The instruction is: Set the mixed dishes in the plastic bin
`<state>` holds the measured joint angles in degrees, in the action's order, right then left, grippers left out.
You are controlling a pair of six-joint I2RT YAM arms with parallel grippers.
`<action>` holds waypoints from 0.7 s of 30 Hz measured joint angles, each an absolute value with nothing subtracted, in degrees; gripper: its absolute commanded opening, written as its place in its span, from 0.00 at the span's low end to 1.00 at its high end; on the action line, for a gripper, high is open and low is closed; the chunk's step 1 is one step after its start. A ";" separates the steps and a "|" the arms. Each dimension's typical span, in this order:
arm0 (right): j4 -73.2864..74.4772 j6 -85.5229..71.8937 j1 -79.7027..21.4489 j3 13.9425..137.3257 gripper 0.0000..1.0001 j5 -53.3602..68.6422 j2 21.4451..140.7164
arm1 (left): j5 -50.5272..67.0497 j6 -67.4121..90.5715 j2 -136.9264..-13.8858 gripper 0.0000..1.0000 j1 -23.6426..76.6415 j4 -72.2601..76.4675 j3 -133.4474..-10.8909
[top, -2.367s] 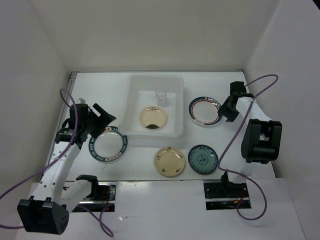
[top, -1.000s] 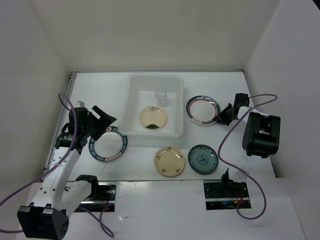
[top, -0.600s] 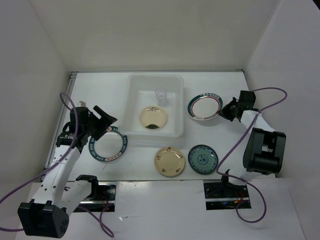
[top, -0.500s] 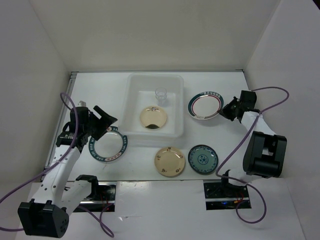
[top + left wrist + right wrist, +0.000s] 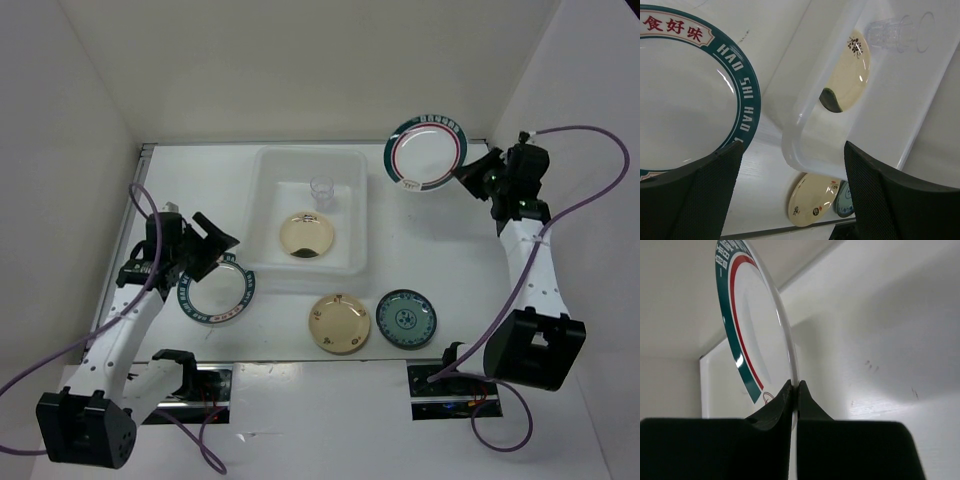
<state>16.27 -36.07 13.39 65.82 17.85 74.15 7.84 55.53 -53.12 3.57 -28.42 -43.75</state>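
My right gripper (image 5: pixel 466 176) is shut on the rim of the white plate with the green-red rim (image 5: pixel 426 153) and holds it tilted in the air, right of the plastic bin (image 5: pixel 310 150). In the right wrist view the gripper (image 5: pixel 795 385) pinches the edge of this plate (image 5: pixel 747 325). My left gripper (image 5: pixel 216 250) stands open, holding nothing, just above the blue-rimmed plate (image 5: pixel 215 291) left of the bin. In the left wrist view the blue-rimmed plate (image 5: pixel 690 100) lies left of the gripper (image 5: pixel 792 149), with the bin's corner (image 5: pixel 800 142) beyond. A cream plate (image 5: pixel 307 236) and a clear cup (image 5: pixel 321 190) are in the bin.
A cream-yellow plate (image 5: pixel 340 323) and a teal plate (image 5: pixel 406 317) lie side by side in front of the bin, near the table's front edge. White walls close in the table on the left, back and right. Purple cables loop off both arms.
My right gripper closed on the green-red rimmed plate, lifted it off the table and carried it up and towards the back, tilting it. The left arm has hardly moved.
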 measured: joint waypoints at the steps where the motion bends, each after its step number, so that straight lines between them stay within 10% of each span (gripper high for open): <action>1: 16.32 -35.66 13.26 67.42 0.00 18.81 74.15 | 7.86 55.48 -53.34 0.89 3.88 -28.42 -43.75; 21: 28.38 -24.97 -16.97 70.30 0.00 25.91 83.13 | 7.92 54.17 -51.05 0.89 5.19 -27.81 -39.57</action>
